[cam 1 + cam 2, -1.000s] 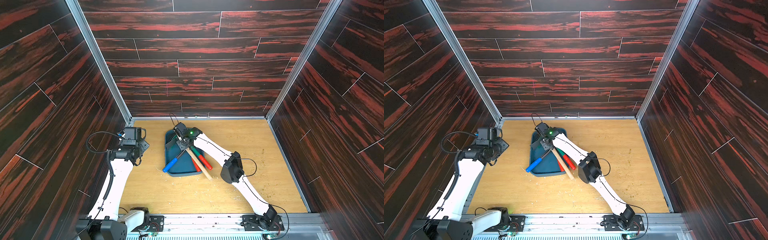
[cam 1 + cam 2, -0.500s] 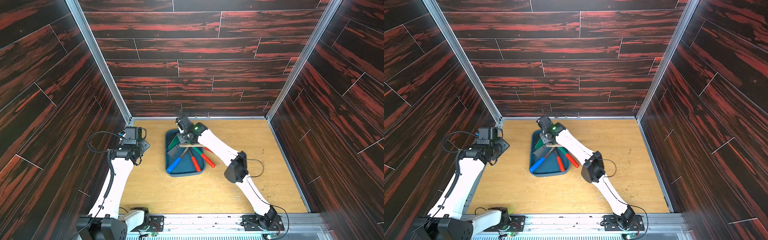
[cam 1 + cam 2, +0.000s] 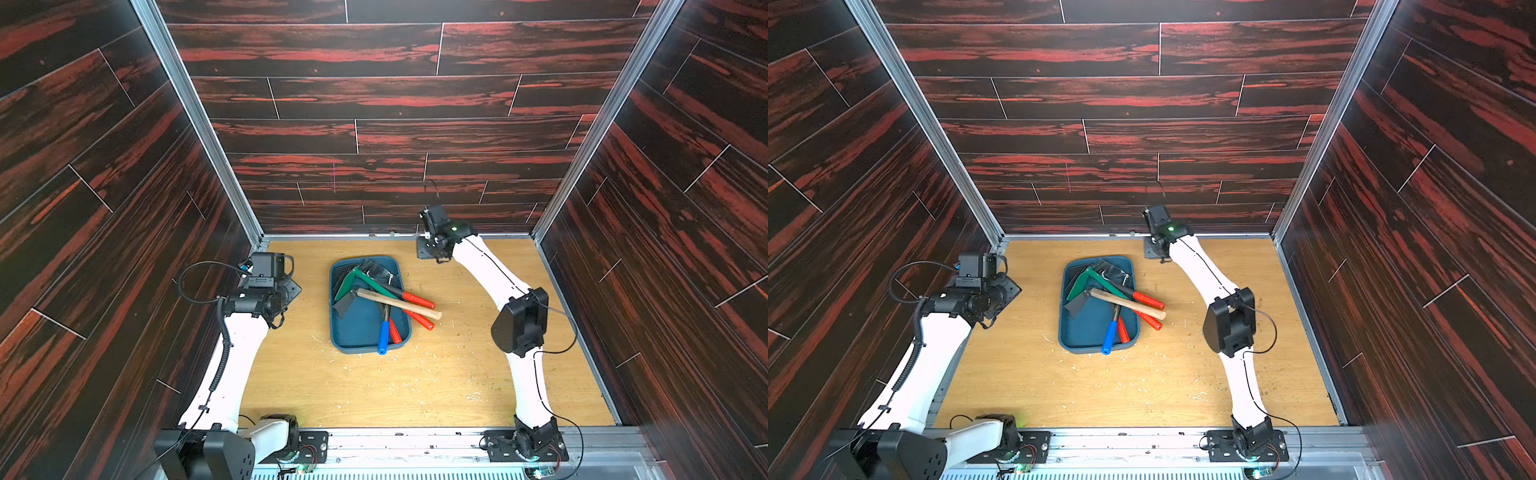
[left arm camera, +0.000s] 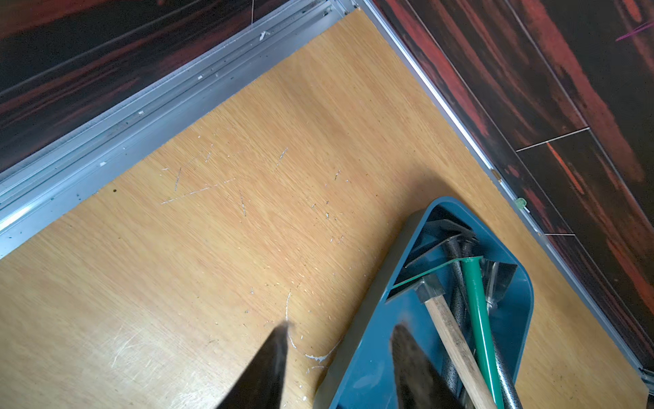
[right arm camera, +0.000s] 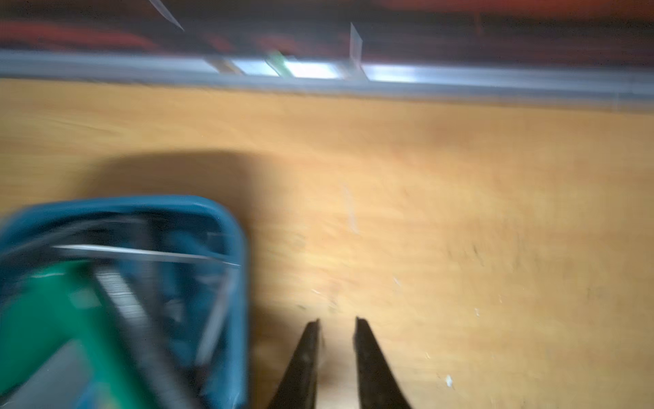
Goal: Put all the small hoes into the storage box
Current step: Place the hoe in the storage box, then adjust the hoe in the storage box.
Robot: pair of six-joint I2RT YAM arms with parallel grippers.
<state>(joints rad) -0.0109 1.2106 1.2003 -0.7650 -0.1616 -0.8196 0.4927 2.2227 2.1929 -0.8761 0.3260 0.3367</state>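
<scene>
The teal-blue storage box lies mid-table with several hoes piled in it. On top lies the small hoe with the bare wooden handle; its grey blade is inside and its handle end sticks out over the right rim. My right gripper hangs near the back wall, right of the box, shut and holding nothing. My left gripper hovers left of the box, open and empty.
Other hoes in the box have a green handle, a blue grip and red grips, some poking over the rim. Dark wood-pattern walls close in three sides. Small chips litter the tabletop.
My right gripper let go of the wooden-handled hoe, lifted off the box and swung right toward the back wall, jaws closing. The hoes in the box shifted. The left arm stayed put.
</scene>
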